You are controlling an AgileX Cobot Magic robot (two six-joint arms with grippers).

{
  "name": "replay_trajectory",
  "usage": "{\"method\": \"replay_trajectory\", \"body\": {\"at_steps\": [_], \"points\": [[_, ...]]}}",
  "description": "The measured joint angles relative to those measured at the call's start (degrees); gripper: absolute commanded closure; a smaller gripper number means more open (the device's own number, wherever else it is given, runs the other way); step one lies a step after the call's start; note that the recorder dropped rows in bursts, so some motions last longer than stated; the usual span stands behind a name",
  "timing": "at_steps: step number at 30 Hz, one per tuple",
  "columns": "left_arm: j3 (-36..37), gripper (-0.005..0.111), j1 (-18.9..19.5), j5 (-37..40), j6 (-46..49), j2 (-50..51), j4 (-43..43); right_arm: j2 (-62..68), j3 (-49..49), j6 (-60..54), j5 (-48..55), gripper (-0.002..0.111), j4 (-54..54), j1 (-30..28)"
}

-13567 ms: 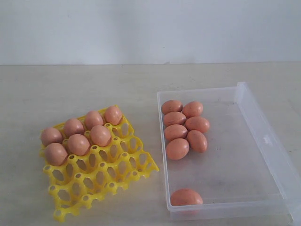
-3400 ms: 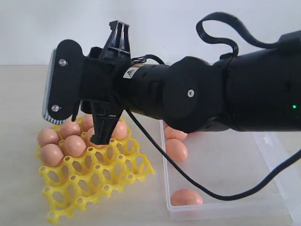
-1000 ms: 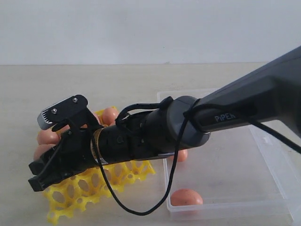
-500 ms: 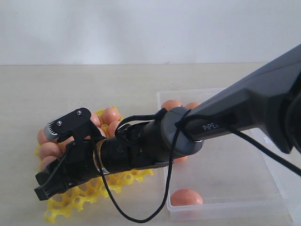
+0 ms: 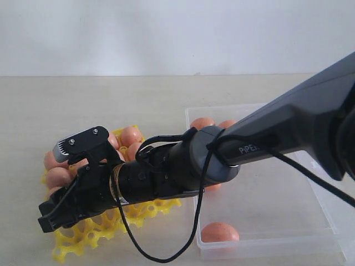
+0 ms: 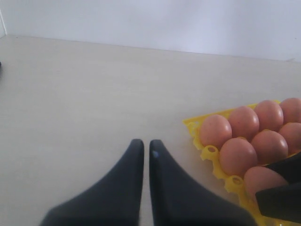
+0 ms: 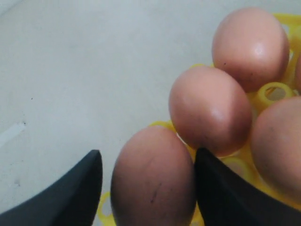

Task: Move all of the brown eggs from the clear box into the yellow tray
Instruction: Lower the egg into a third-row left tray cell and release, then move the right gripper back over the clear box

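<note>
My right gripper (image 7: 148,155) straddles, released, an egg (image 7: 153,183) seated on the tray's (image 5: 152,208) left side; my left gripper (image 6: 142,145) is clenched empty.

The eggs (image 7: 209,110) are showing smooth shells with a soft sheen and faint specks. The tray (image 5: 147,208) is gleaming as glossy yellow plastic, and the box (image 5: 266,194) is looking like smooth clear plastic. The worktop (image 6: 84,89) is appearing matt, pale and faintly scuffed. The left gripper (image 6: 145,143) is looking like matt black plastic.
</note>
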Motion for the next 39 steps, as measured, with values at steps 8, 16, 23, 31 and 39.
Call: {"method": "replay_trajectory", "body": {"at_steps": [8,16,23,31,39], "points": [[0.0,0.103,0.0,0.0,0.0,0.0,0.0,0.0,0.0,1.9,-0.6,0.050,0.0,0.0],[0.0,0.103,0.0,0.0,0.0,0.0,0.0,-4.3,0.0,2.0,2.4,0.050,-2.1,0.0],[0.0,0.103,0.0,0.0,0.0,0.0,0.0,-11.8,0.0,1.3,8.3,0.050,-5.3,0.0],[0.0,0.103,0.0,0.0,0.0,0.0,0.0,-26.6,0.0,1.3,12.6,0.050,-6.5,0.0],[0.0,0.103,0.0,0.0,0.0,0.0,0.0,-39.0,0.0,-4.3,45.3,0.050,-8.3,0.0]]}}
